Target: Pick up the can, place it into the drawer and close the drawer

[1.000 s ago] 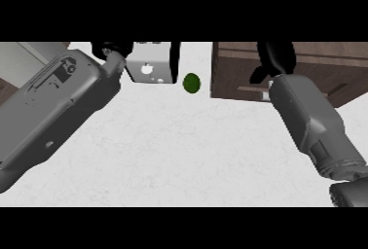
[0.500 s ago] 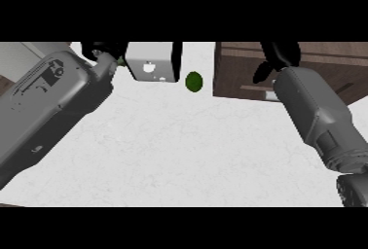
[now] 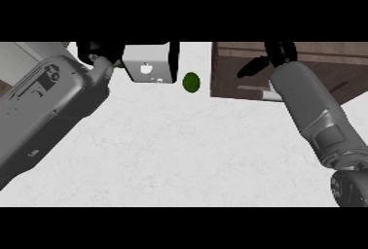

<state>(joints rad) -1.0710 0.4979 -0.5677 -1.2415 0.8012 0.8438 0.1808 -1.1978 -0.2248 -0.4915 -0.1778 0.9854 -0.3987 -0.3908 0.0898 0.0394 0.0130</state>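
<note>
The white surface (image 3: 179,155) carries a small dark green object (image 3: 191,82) near its far edge, and everything else places itself around it; whether this green object is the can cannot be told; it lies apart from both hands. Just to its left sits a light grey box-like object (image 3: 149,64) with a small white mark on its face. Left of that, the left arm (image 3: 97,49) shows as a large grey forearm with black fingers at the frame's top; whether they are spread or curled cannot be told. To the green object's right stands the dark wooden drawer unit (image 3: 241,68); above it the right hand (image 3: 267,57) hangs with black fingers spread and relaxed, holding nothing.
</note>
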